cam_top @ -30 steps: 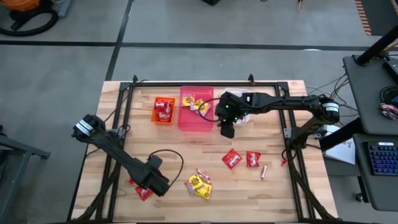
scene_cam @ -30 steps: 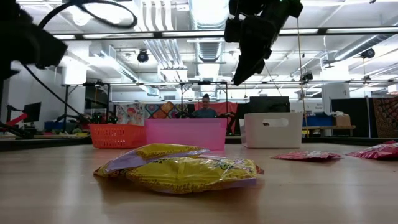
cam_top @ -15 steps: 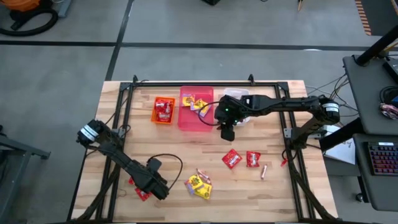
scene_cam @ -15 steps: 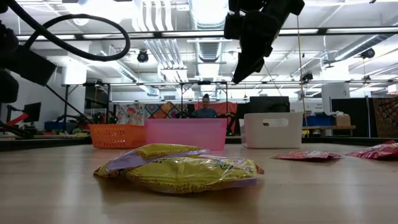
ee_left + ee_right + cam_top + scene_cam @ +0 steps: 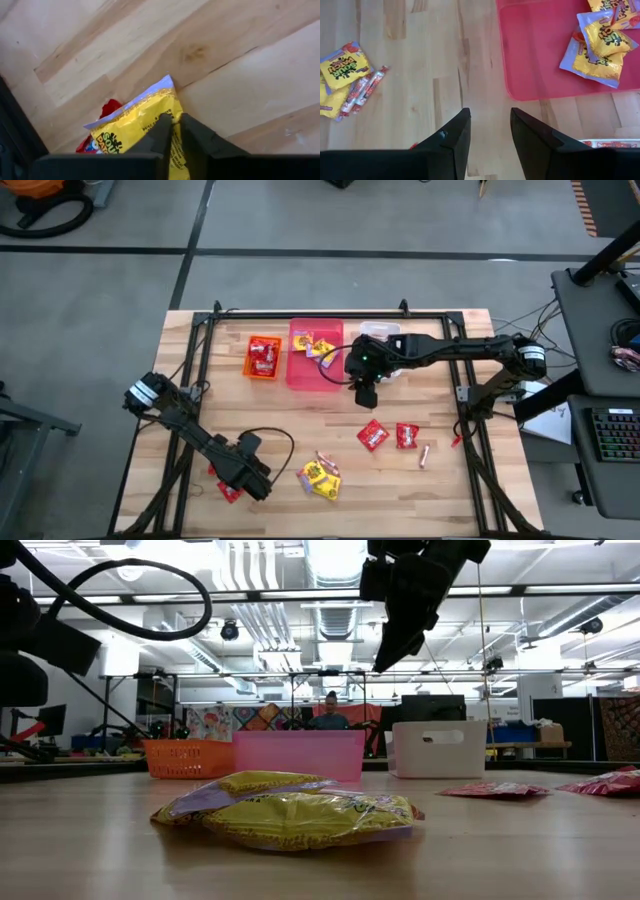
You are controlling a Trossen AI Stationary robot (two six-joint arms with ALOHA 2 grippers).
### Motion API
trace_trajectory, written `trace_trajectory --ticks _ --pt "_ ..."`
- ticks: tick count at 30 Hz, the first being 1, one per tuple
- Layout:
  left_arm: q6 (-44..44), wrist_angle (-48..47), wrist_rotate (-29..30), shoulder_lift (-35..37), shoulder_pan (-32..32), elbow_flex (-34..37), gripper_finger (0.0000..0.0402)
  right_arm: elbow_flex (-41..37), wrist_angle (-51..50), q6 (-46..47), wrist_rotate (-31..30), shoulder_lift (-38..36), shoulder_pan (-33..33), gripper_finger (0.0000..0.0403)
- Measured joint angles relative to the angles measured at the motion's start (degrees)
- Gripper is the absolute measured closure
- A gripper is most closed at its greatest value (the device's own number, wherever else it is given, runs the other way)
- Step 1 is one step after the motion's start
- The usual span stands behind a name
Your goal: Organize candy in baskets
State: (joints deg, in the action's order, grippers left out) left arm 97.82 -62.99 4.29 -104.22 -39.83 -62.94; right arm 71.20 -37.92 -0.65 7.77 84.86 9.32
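While the right tool (image 5: 365,393) hangs above the desk (image 5: 280,435) just in front of the pink basket (image 5: 313,358) and the white basket (image 5: 380,332), its fingers (image 5: 452,140) stand apart with bare wood between them, holding nothing. The left tool (image 5: 172,131) sits low at the near left of the desk; its fingers are drawn close together, their tips over a yellow packet (image 5: 135,127) with a red packet (image 5: 102,125) lying under it, and whether they pinch it cannot be told. The orange basket (image 5: 264,357) holds red sweets, and the pink basket has several yellow packets (image 5: 600,47) in its far corner. More yellow packets (image 5: 320,477) lie in a heap at the near middle of the desk, with thin wrapped sticks (image 5: 365,90) beside them. Two red square packets (image 5: 388,435) rest to the right, near a single stick (image 5: 424,456). Another red packet (image 5: 230,490) lies beside the left tool.
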Motion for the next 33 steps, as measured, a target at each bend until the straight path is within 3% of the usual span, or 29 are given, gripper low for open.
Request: trace_trajectory --ticks 14,20,25,33 --pt "-12.6 -3.8 15.6 2.1 -0.3 -5.5 0.0401 0.0 1.0 -0.4 0.0 0.0 -0.3 0.0276" --pt "-16.9 -4.0 21.8 6.1 -0.5 -5.5 0.0401 0.0 1.4 -0.7 0.0 0.0 -0.3 0.0277" --pt "-18.3 -3.5 31.0 11.3 -2.0 -5.0 0.0402 0.0 1.6 -0.9 0.0 0.0 -0.3 0.0278" --pt "-21.4 4.9 32.3 17.0 -3.2 2.0 0.0400 -0.2 2.5 -1.7 0.0 0.0 -0.6 0.0278"
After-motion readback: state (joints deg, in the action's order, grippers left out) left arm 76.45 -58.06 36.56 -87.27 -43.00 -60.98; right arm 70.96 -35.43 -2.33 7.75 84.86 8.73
